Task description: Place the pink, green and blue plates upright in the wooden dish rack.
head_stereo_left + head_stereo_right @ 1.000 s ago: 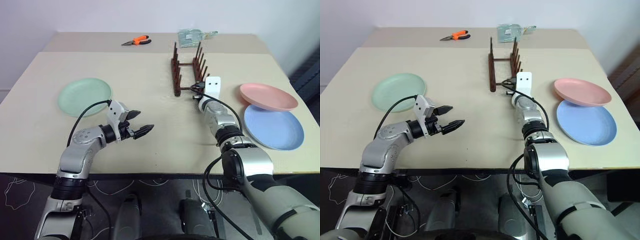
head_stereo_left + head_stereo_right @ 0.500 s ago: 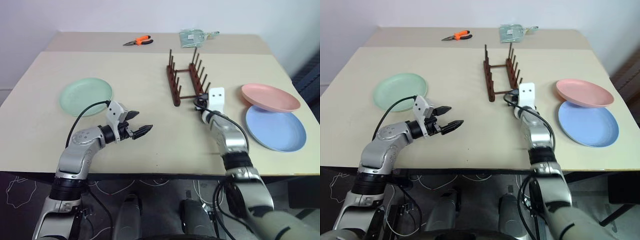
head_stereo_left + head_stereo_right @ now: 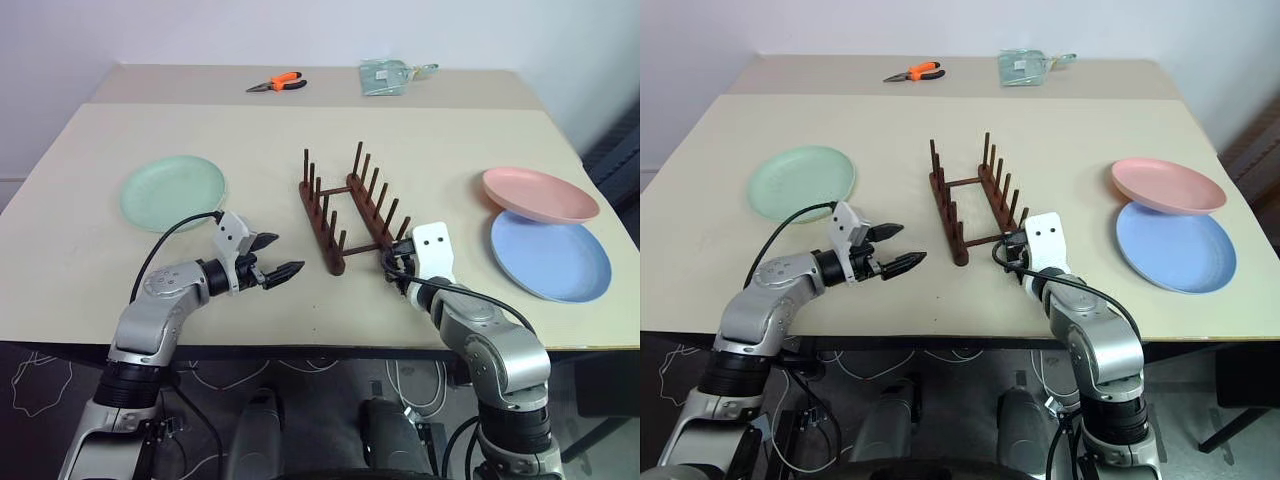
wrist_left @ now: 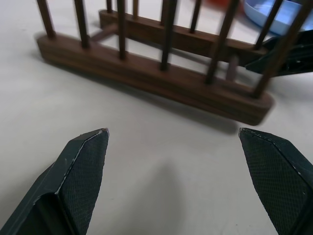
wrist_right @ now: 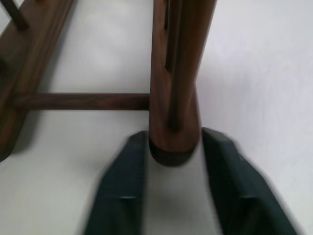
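The wooden dish rack stands empty near the middle of the counter, its pegs upright and its rails running from near to far at a slight slant. Treat it as light and stiff; it will likely slide if nudged. The right tool has its two fingers straddling the near end of the right rail, with a little slack either side (whether they still pinch the wood, you cannot tell).

The pink plate lies at the right, its near edge overlapping the far rim of the blue plate. The green plate lies flat on the left, well apart from the rack. All three look like thin, rigid, matte plastic, probably light and not fragile. Take each by its rim, where the lip lifts off the counter; the raised edge of the pink one offers the easiest bite.

Your left tool hangs released, fingers spread wide, just left of the rack's near end.
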Motion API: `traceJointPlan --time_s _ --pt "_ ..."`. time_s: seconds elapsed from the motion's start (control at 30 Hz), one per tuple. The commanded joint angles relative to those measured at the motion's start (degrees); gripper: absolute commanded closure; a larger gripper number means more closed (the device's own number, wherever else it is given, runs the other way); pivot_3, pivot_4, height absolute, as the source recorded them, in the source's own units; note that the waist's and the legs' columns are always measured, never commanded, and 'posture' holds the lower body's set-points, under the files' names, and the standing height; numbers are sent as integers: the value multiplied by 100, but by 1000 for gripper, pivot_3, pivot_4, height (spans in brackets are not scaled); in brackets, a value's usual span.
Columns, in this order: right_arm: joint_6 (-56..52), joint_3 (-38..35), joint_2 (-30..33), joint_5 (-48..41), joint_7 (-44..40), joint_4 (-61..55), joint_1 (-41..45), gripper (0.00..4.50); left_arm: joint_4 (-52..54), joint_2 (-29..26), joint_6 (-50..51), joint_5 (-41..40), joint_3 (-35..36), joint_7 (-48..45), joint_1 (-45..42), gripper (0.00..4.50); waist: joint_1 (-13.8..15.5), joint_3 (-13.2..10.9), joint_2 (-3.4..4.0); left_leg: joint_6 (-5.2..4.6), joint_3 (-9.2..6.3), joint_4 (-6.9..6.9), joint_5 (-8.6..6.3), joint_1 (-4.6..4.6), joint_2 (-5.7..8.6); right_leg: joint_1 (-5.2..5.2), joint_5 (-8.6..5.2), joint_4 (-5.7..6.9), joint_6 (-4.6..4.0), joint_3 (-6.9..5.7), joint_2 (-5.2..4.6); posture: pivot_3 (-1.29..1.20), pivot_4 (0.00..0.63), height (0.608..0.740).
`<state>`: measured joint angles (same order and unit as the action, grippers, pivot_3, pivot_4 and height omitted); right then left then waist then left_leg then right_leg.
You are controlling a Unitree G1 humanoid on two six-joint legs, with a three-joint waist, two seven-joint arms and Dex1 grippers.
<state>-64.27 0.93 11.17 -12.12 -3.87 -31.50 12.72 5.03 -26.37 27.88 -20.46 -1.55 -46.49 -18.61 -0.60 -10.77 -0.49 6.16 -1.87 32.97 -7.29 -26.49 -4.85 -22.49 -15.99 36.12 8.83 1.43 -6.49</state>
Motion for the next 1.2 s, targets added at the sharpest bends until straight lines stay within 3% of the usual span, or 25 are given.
traceJointPlan --time_s 0.03,0.1,0.2,0.33,0.43,0.53,0.73,0.87,1.2 --pt "142 61 211 122 -44 -258 62 920 55 -13 -123 -17 -9 -43 -115 101 -7 0 0 0 0 0 0 0 0 -1 0 1 0 0 0 0 150 740" --pt "358 199 502 246 -154 -324 18 55 78 -27 -103 -32 -4 -54 -96 101 -10 0 0 0 0 0 0 0 0 -2 0 1 0 0 0 0 150 740" --pt "1067 197 1134 151 -851 -488 -182 55 132 -38 -52 -60 5 -61 -53 101 -6 0 0 0 0 0 0 0 0 -2 0 1 0 0 0 0 150 740" --pt "2139 -373 2367 -536 -2767 -676 -1054 1498 244 -60 30 -113 -4 -101 28 101 17 0 -3 -5 0 1 -3 -2 1 7 -2 -10 2 0 -1 0 150 740" --pt "2618 -601 2787 -503 -3117 -208 -1284 3076 272 -79 65 -123 -46 -152 41 101 -14 -1 -5 -9 1 2 -6 2 2 10 -3 -13 2 0 -1 0 150 740" --pt "3291 -270 3016 213 -2938 529 -1065 4446 309 -76 117 -170 -104 -234 44 101 -52 -1 -5 -8 1 8 -5 11 0 9 3 -8 -6 1 -1 0 150 740" --pt "4646 618 2678 1445 -2396 2332 -81 4446 602 -198 171 -102 -426 -424 166 101 -24 -1 -5 -8 1 7 -5 5 1 5 3 -9 -5 1 -1 0 150 740" --pt "5085 809 2292 1562 -2397 2926 336 4446 843 -245 203 -66 -604 -409 252 101 -8 -2 -5 -8 1 4 -4 4 2 5 1 -8 -1 1 -1 0 150 740" --pt "4819 1023 1938 985 -3190 1478 41 4446 1433 -182 518 -188 -710 -134 445 101 -27 -2 -5 -8 1 6 -4 6 2 7 1 -4 1 1 -1 0 150 740"
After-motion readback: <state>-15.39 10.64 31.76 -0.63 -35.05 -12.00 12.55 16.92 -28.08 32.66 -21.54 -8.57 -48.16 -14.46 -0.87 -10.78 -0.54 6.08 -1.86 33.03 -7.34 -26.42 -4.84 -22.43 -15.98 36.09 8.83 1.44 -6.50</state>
